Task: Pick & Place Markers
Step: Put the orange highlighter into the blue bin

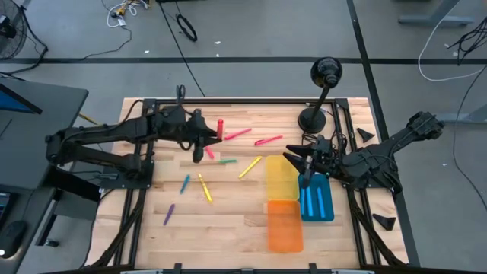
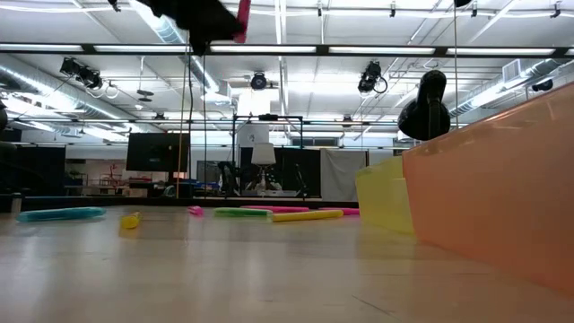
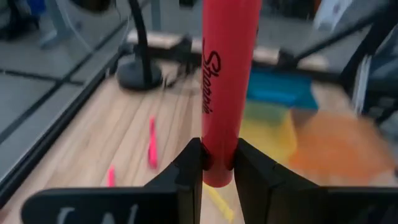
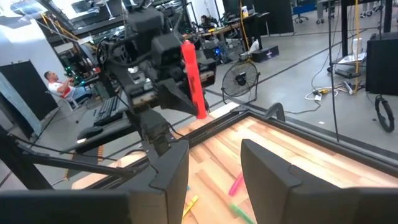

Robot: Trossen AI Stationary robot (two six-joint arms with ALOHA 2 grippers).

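On the wooden table (image 1: 228, 221) three trays sit touching: yellow tray (image 1: 281, 179), orange tray (image 1: 284, 226), blue tray (image 1: 316, 199). A black lamp (image 1: 319, 95) stands at the far edge.

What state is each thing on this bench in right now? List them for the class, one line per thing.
Left end effector: shut on the red marker, raised above the table.
Red marker: gripped, lifted off the table.
Right end effector: open, holding nothing, over the trays.
Blue tray: holds blue markers.
Yellow tray: empty.
Orange tray: empty.
Long yellow marker: lying loose on the table.
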